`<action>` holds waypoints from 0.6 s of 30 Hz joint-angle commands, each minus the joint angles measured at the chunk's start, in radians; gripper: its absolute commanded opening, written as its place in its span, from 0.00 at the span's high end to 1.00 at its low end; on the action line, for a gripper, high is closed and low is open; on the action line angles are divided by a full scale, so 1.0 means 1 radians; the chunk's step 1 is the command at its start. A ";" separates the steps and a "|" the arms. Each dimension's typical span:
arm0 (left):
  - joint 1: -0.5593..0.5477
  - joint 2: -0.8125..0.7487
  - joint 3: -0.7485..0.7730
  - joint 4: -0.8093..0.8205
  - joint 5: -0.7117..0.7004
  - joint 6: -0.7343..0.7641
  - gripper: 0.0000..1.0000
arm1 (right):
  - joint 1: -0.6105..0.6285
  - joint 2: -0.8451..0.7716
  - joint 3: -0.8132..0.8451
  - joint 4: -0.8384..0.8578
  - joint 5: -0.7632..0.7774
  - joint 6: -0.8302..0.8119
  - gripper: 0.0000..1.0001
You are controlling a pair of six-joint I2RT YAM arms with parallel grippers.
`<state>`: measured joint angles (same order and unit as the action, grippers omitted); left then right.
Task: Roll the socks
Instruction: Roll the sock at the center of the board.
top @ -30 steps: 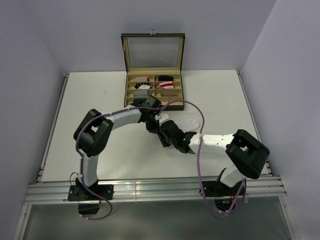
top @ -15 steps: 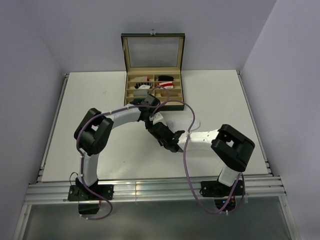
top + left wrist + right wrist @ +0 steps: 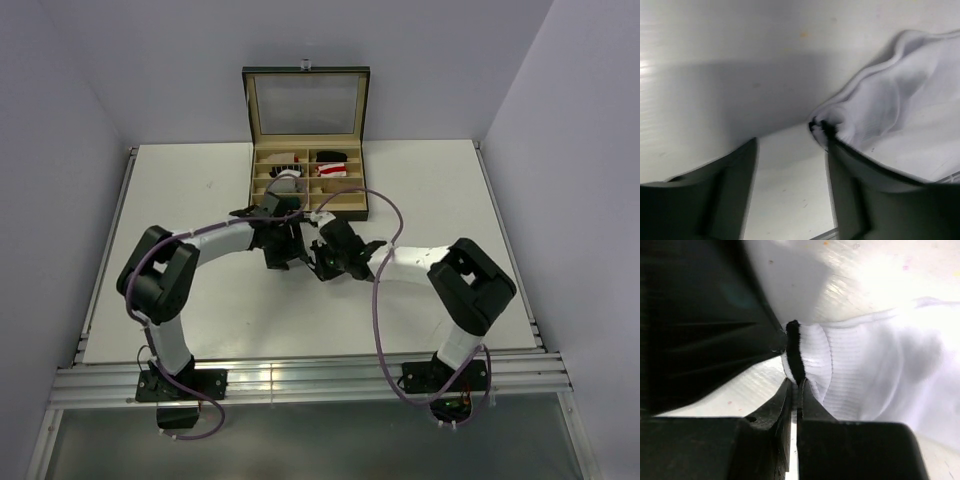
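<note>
Right gripper (image 3: 796, 385) pinches tight on the dark-edged cuff (image 3: 794, 352) of the white sock (image 3: 875, 370), which lies on the table (image 3: 180, 200) near the open box (image 3: 345, 212), while the left gripper (image 3: 790, 142) stands open beside it, holding nothing.

Compartment box (image 3: 352, 211), lid raised, at far edge of table (image 3: 180, 200).

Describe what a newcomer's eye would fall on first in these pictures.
At the middle of the table lies a white sock, with the right gripper pinched shut on its dark-edged cuff and the left gripper open beside it. Behind them, at the far edge, stands a compartment box with its lid up.
</note>
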<state>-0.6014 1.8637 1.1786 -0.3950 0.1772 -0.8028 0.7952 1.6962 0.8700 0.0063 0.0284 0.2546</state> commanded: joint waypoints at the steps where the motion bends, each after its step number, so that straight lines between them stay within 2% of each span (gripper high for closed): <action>1: 0.035 -0.118 -0.063 0.067 -0.053 -0.073 0.30 | -0.094 0.031 -0.045 -0.052 -0.390 0.057 1.00; 2: 0.040 -0.151 -0.085 0.073 -0.061 -0.094 0.27 | -0.117 0.037 -0.052 -0.037 -0.472 0.078 1.00; 5: 0.051 -0.199 -0.118 0.091 -0.082 -0.130 0.20 | -0.190 0.069 -0.080 0.035 -0.593 0.130 1.00; 10: 0.051 -0.244 -0.186 0.201 -0.032 -0.176 0.23 | -0.280 0.149 -0.155 0.239 -0.851 0.261 1.00; 15: -0.007 -0.213 -0.183 0.211 -0.013 -0.176 0.25 | -0.369 0.217 -0.221 0.423 -0.947 0.408 1.00; 18: -0.040 -0.178 -0.175 0.212 -0.009 -0.188 0.27 | -0.398 0.238 -0.239 0.438 -0.941 0.431 1.00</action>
<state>-0.6086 1.6569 0.9909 -0.2287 0.1452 -0.9676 0.4175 1.8835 0.6842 0.4599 -0.9104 0.6403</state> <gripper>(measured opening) 0.736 0.038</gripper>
